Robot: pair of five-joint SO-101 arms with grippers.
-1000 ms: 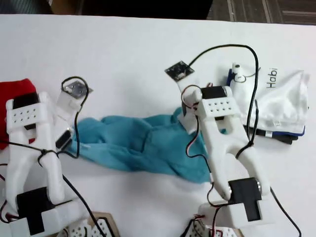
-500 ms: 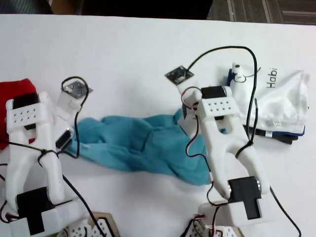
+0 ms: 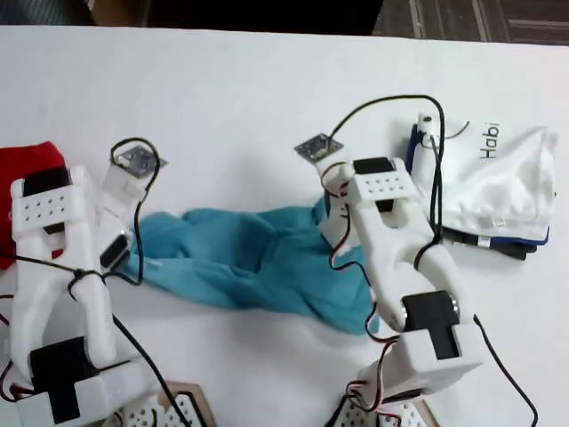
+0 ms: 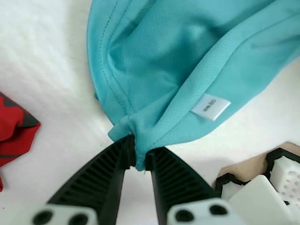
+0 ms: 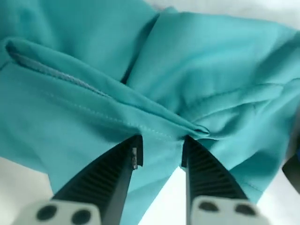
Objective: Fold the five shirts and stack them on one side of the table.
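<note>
A teal shirt (image 3: 240, 258) lies bunched in a long strip across the middle of the table. At its left end my left gripper (image 3: 127, 256) is shut on a pinched edge of the cloth; the left wrist view shows the black fingers (image 4: 117, 164) clamped on the teal shirt (image 4: 178, 56) beside a white label (image 4: 211, 107). My right gripper (image 3: 331, 229) sits over the shirt's right part. In the right wrist view the right gripper (image 5: 161, 145) is open, its fingertips (image 5: 132, 157) either side of a raised fold of the teal shirt (image 5: 93, 70).
A red shirt (image 3: 27, 165) lies at the left edge, close behind the left arm, with a corner of the red shirt (image 4: 14, 136) in the left wrist view. A stack of folded shirts (image 3: 498, 187), white on top, sits at the right. Arm bases (image 3: 427, 365) stand along the near edge.
The right arm has shifted slightly, its gripper staying low on the shirt's right part. The left arm and the shirt's left end have not moved.
</note>
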